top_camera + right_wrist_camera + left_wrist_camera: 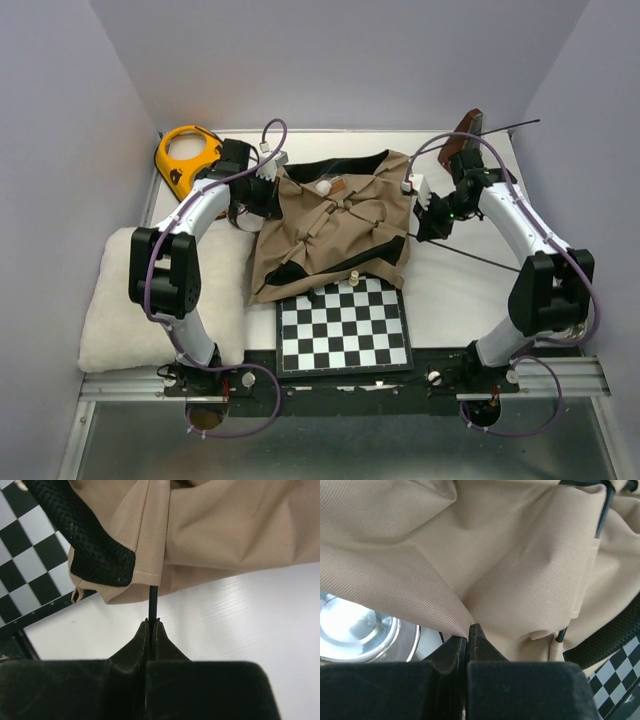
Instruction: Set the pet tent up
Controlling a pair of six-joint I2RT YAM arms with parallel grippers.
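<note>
My right pincer (151, 623) clamps the pole (154, 600); my left pincer (469, 628) pinches the tent (510, 570) hem (my anchor). I'd feed the pole slowly, holding the fabric taut.

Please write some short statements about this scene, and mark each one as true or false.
1. The right gripper is shut on a thin black pole. True.
2. The pet tent stands upright. False: it lies flat and crumpled.
3. The pet tent overlaps the far edge of the chessboard. True.
4. The white cushion lies on the right side. False: it lies on the left.
</note>
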